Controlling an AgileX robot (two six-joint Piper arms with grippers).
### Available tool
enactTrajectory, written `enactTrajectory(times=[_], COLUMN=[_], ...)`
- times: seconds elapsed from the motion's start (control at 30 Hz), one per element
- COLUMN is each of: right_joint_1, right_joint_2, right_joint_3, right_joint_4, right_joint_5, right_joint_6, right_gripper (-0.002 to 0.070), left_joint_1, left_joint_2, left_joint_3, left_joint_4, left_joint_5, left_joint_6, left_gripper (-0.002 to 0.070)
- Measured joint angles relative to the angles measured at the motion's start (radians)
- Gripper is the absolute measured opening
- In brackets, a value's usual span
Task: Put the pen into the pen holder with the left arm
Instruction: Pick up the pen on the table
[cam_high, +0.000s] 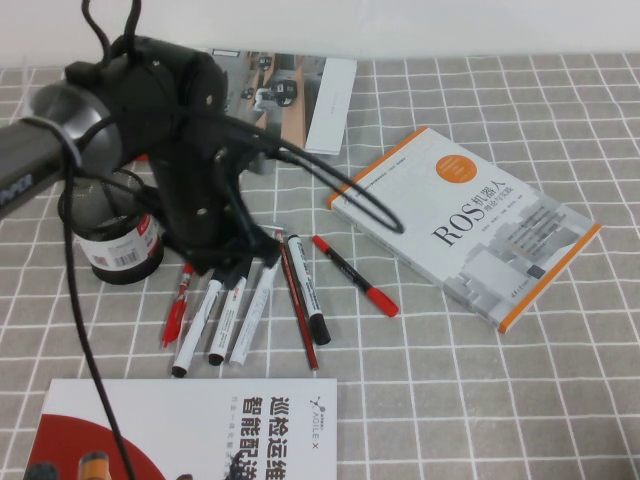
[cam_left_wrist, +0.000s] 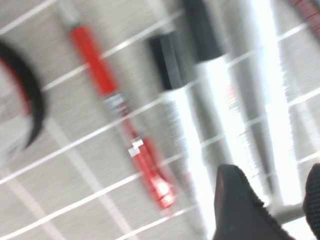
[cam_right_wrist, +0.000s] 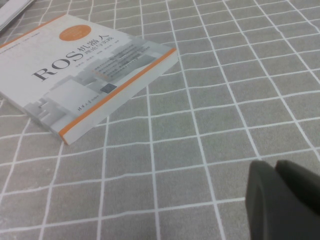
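The left gripper (cam_high: 232, 262), fingers parted, hovers low over the pen (cam_high: 310, 290) cluster near the surface's left edge, beside the pen holder (cam_high: 118, 232). Centre on one barrel. The right gripper (cam_right_wrist: 286, 200) rests closed, empty.

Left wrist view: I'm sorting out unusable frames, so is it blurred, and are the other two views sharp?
Left wrist view: heavily smeared, pens streaked, left hand low over them. High view: fairly sharp, book title readable. Right wrist view: crisp grid, right hand above bare cloth.

Left gripper (cam_high: 228, 262) black, looped cables; right gripper (cam_right_wrist: 285, 200) dark grey
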Motion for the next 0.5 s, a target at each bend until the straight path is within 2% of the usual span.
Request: enactTrajectory(times=[0.13,0.5], right_joint_1=[0.0,0.0], right_joint_2=[0.0,0.0], right_joint_3=[0.0,0.0], right_joint_4=[0.0,0.0], right_joint_5=[0.0,0.0], right_joint_6=[0.0,0.0], right_gripper=[-0.0015,-0.0015], left_joint_1=[0.002,0.057], left_joint_2=[-0.012,0.035], left_joint_3=[0.029,0.05], left_joint_4=[0.053,0.064], left_joint_5=[0.002,-0.059], left_joint_6=[-0.007,-0.013], left_gripper=[0.026,0.0259])
